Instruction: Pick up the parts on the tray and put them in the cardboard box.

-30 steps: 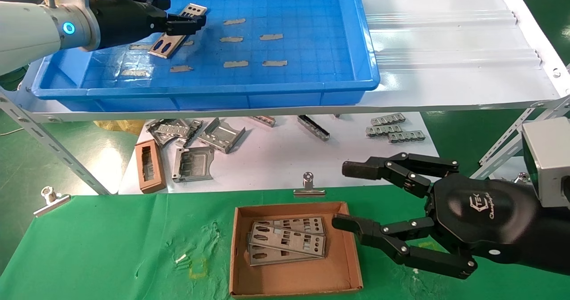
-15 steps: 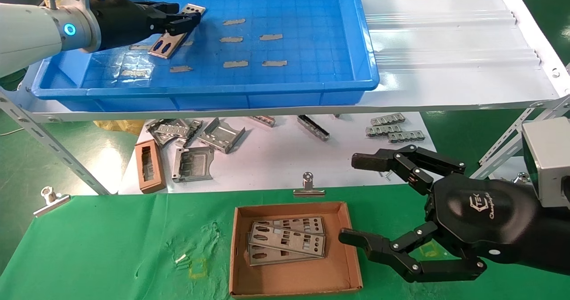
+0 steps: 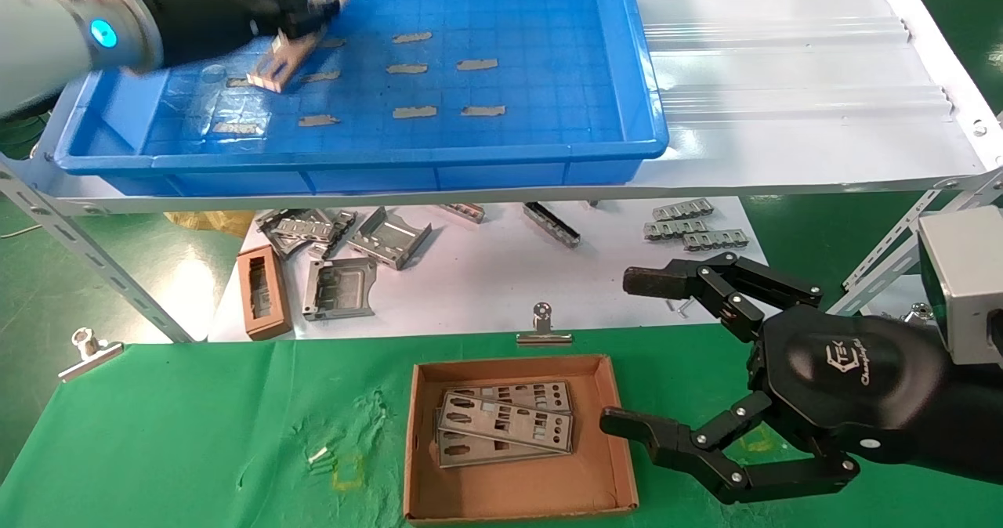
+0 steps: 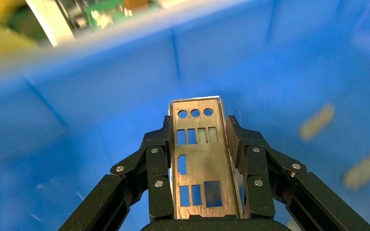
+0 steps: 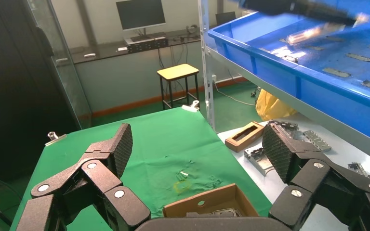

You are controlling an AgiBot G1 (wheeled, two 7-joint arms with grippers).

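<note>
Detail of the held part (image 4: 196, 159) comes only from the left wrist view: a thin silver-grey plate with three round holes in a row at its far end and several rectangular cut-outs below them, one long edge folded up as a narrow lip; the left gripper (image 4: 197, 132) pinches it by its two long edges, one finger (image 4: 156, 173) on each side; blue tray wall fills the background. The head view shows the same plate (image 3: 286, 46) only as a smeared tilted strip, apparently clear of the floor of the tray (image 3: 501, 160), though the blur prevents certainty; it does place the left gripper (image 3: 302, 15) over the tray's far left corner, arm reaching in from the left above the grey tape strips (image 3: 411, 68).

The head view shows the cardboard box (image 3: 517, 504) on the green cloth (image 3: 196, 434), with several punched plates (image 3: 505, 426) stacked flat in its far half; folded brackets (image 3: 337, 289) and a narrow brown frame (image 3: 262, 291) lie on the white sheet (image 3: 486, 277) beneath the shelf.

The right gripper (image 3: 639, 352) hangs just right of the box, fingers spread wide and holding nothing; the right wrist view confirms the wide gap between its pads (image 5: 120, 147), with a corner of the box (image 5: 212, 202) visible below.
</note>
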